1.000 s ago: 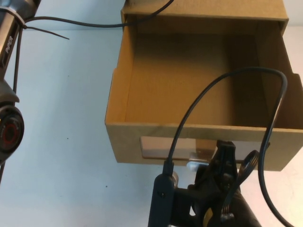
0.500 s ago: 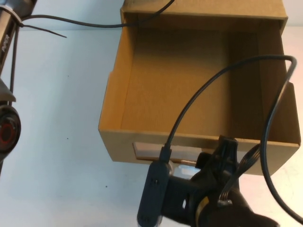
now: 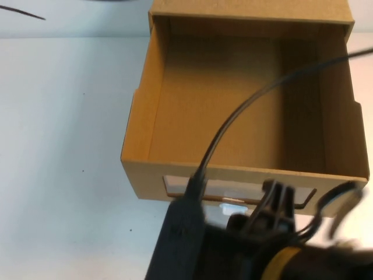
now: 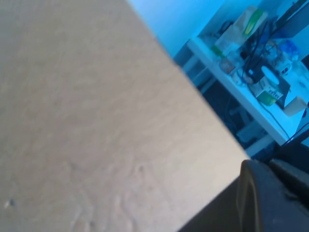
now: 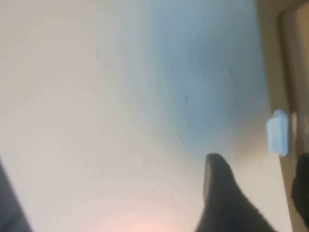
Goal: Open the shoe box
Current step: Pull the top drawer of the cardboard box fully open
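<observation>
Gone from the high view since a second ago is the left arm; the shoe box (image 3: 140,175) drawer stands pulled out of its sleeve (image 3: 250,11) toward the robot, the right end effector (image 3: 278,195) just before its front wall, likely done pulling. Left wrist view alone places the left end effector (image 4: 263,193) close to tan cardboard (image 4: 96,121), its state impossible to tell; right wrist view shows the right one released, fingers (image 5: 217,188) apart over the surface (image 5: 96,96), white pull tab (image 5: 277,131) just beyond.
</observation>
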